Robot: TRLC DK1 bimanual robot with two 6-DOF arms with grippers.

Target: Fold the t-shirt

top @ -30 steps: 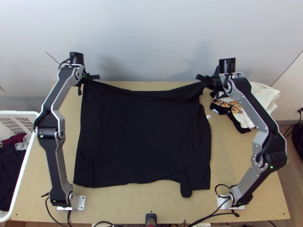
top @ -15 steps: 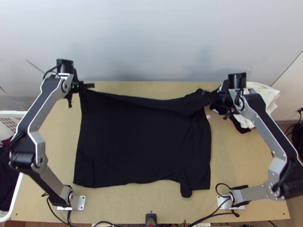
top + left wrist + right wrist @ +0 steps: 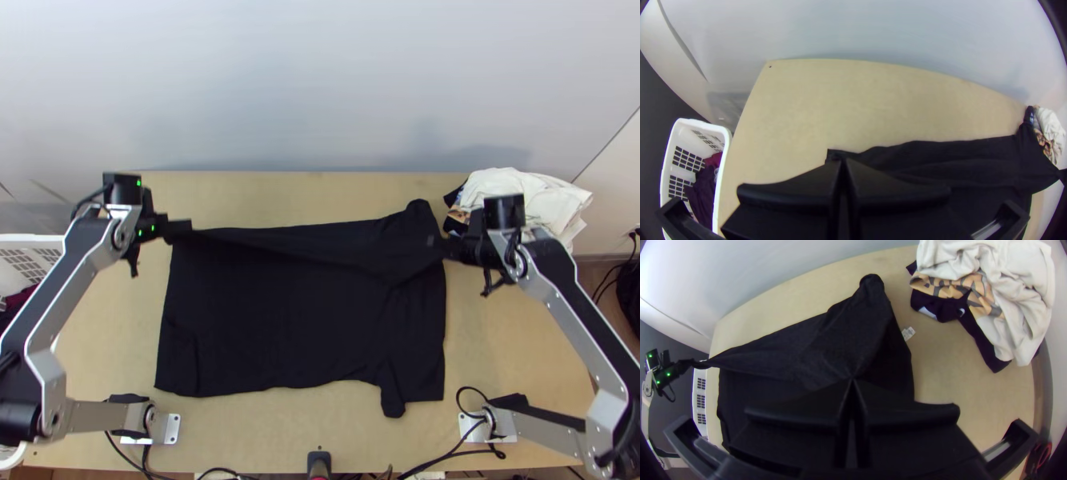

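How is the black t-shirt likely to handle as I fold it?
Floppy, I'd expect: the black t-shirt gathers into creases between the left tool and right tool. It looks thin, so probably light. The small flap at its near edge may crumple.

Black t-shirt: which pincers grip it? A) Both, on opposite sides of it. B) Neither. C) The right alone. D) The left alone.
A: the black t-shirt stretches between the left pincer and the right pincer, its cloth gathered at each.
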